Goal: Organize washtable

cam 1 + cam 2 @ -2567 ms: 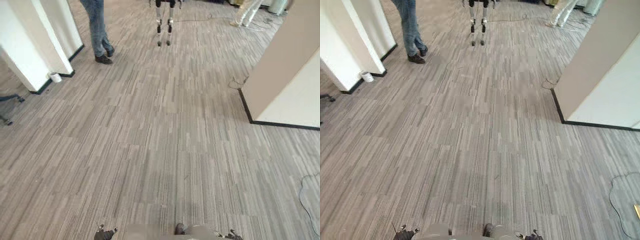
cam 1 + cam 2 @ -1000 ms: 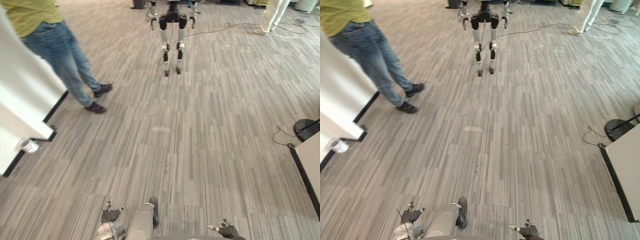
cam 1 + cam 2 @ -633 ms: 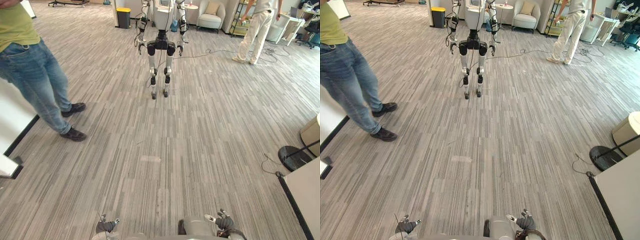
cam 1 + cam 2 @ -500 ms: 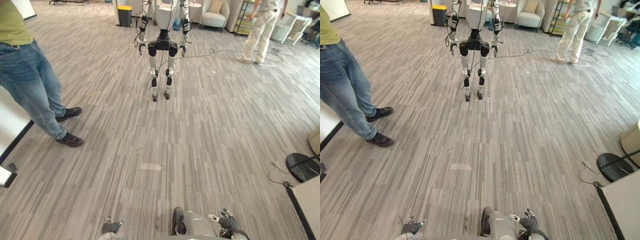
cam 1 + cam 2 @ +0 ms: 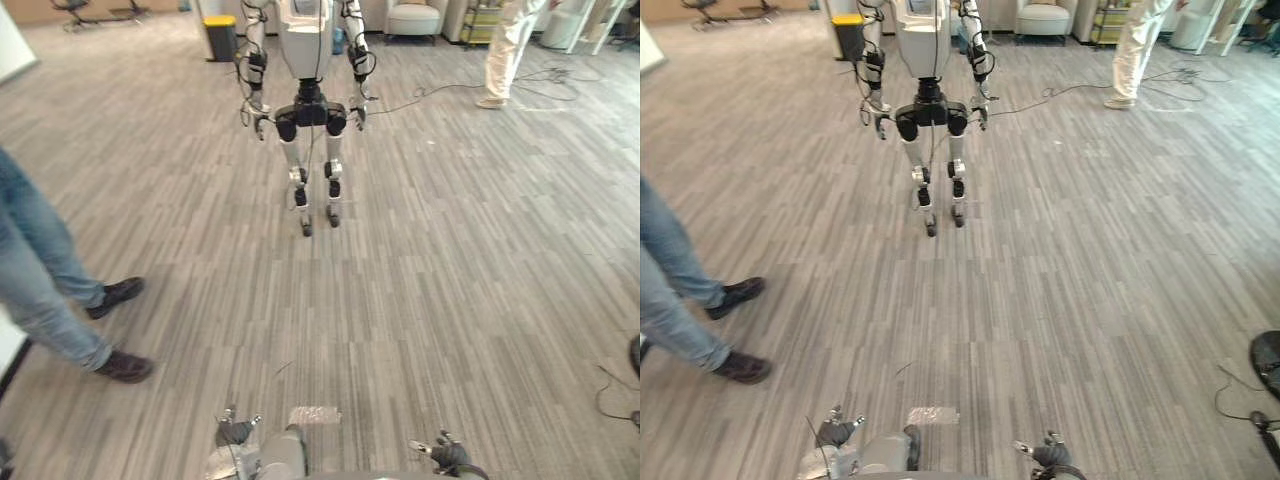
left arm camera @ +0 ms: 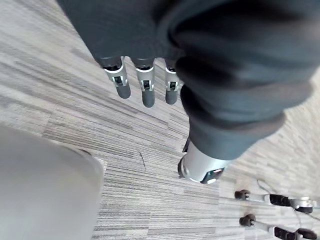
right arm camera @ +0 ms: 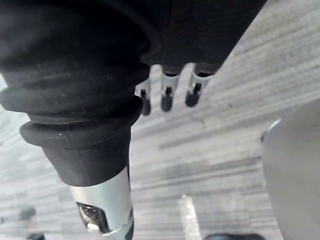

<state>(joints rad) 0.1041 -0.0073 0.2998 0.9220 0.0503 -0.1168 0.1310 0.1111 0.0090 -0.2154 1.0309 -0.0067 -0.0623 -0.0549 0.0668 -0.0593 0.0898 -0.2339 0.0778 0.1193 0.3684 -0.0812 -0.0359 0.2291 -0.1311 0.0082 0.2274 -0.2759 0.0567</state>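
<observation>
Striped grey carpet floor (image 5: 450, 280), stripes running lengthwise toward a second humanoid robot (image 5: 308, 110). It stands upright straight ahead, facing this way, arms hanging at its sides.

Bare carpet lies on every side of the humanoid. The widest open stretch is to its right and on the near side of it.

- Person in jeans (image 5: 40, 290), dark shoes (image 5: 125, 366): left of the humanoid and nearer, well apart from it, at the view's edge.
- Person in pale trousers (image 5: 505, 50): beyond the humanoid, to its right.
- Yellow-lidded bin (image 5: 222, 40): behind it, left.
- Pale armchair (image 5: 412, 18): behind it, right.
- Black round base (image 5: 1268, 362): far right edge, well apart from the humanoid.
- Pale strip of tape (image 5: 314, 414): flat on the carpet, well short of the humanoid.

Left hand (image 5: 235, 432) hangs low, just left of the tape. In its wrist view the fingers (image 6: 145, 90) are straight over the carpet and hold nothing. Right hand (image 5: 450, 457) hangs low, right of the tape. Its fingers (image 7: 167, 97) are also straight and empty.
</observation>
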